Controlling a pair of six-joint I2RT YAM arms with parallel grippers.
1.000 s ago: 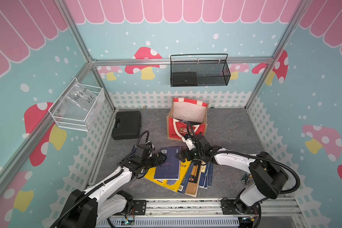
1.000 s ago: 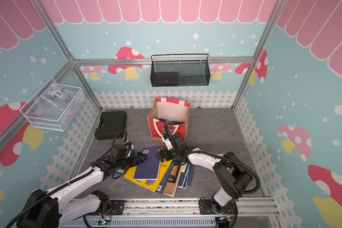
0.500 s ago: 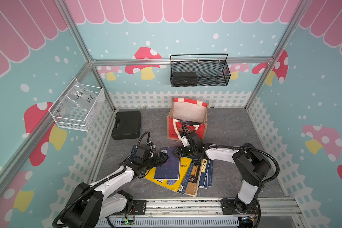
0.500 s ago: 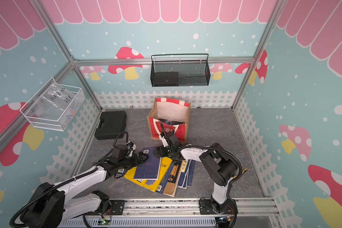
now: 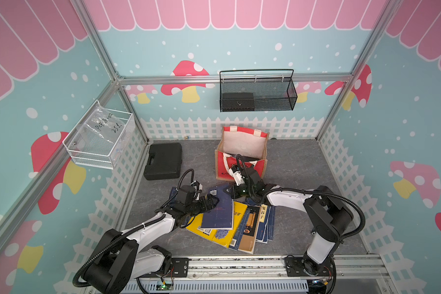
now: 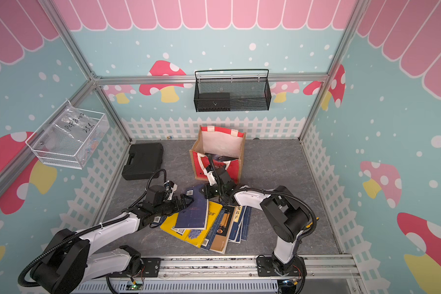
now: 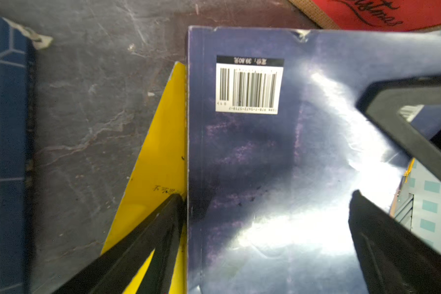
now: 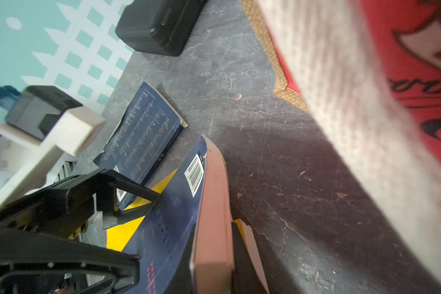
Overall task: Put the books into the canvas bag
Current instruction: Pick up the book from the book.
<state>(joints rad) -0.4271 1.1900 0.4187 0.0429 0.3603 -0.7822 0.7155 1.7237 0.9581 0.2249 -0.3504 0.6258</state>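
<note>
Here the right tool [image 5: 231, 191] was clamped on the far edge of the top blue book [image 5: 218, 211], with that edge raised a little above the pile of books [image 5: 251, 225] on the gray surface [image 5: 303, 168]. The left tool [image 5: 211, 200] stood wide apart over the same book. One of its fingers [image 7: 158, 236] was on the yellow book [image 5: 215, 235], just beside the blue spine. The canvas bag [image 5: 260, 166] stood upright just behind the pile, its mouth open. A black case [image 5: 163, 160] lay well to its left.

Top views high, looking down, whole scene; wrist views close, share blue book [image 7: 252, 165].
</note>
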